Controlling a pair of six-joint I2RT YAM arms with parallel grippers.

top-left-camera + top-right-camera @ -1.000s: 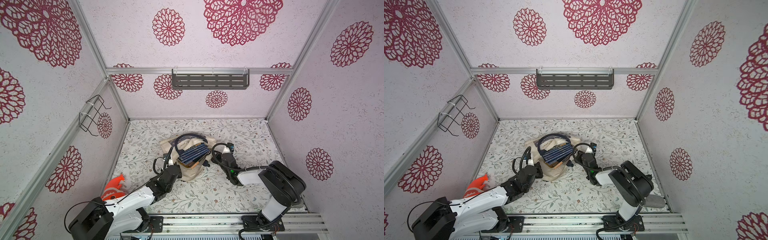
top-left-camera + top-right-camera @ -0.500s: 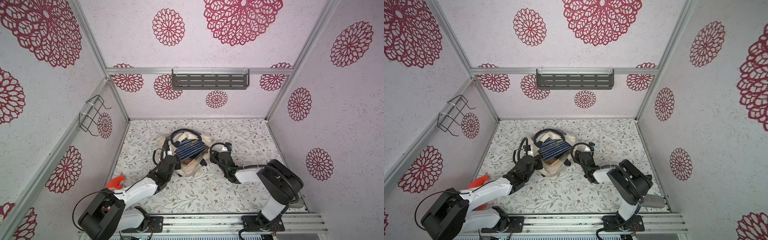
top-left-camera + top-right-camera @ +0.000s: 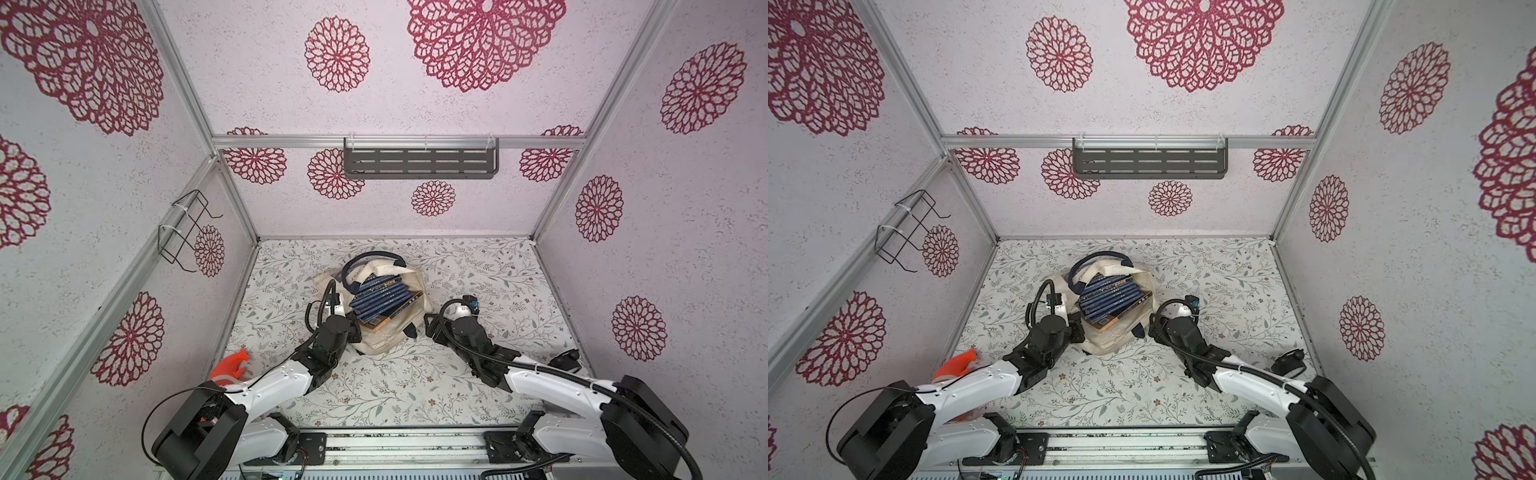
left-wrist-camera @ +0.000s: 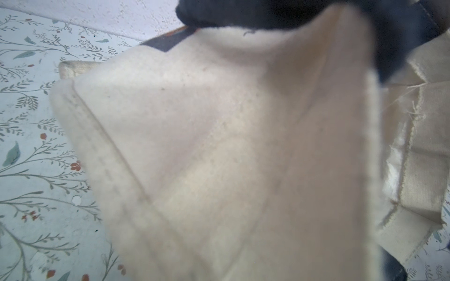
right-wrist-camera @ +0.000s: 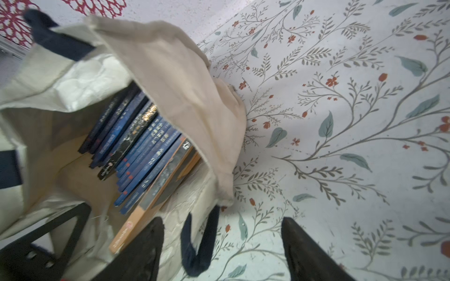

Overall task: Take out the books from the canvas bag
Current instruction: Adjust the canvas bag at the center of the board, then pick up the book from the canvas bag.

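Observation:
The cream canvas bag (image 3: 380, 338) (image 3: 1106, 338) stands open mid-table in both top views. Inside it, several dark blue books (image 3: 382, 297) (image 5: 146, 146) lean in a row, with an orange-brown one (image 5: 126, 228) nearest. My left gripper (image 3: 353, 331) presses against the bag's near-left side, shut on its canvas (image 4: 219, 146), which fills the left wrist view and hides the fingers. My right gripper (image 5: 224, 250) (image 3: 430, 327) is open at the bag's near-right side. A navy strap handle (image 5: 197, 243) hangs loose between its fingers.
An orange object (image 3: 232, 363) lies at the near left by the wall. A small black thing (image 3: 565, 359) sits at the near right. A wire rack (image 3: 187, 232) hangs on the left wall, a grey shelf (image 3: 419, 162) on the back wall.
My right gripper has opened and let go of the bag, drawing back a little. The left arm has shifted forward with the bag, which now stands more upright.

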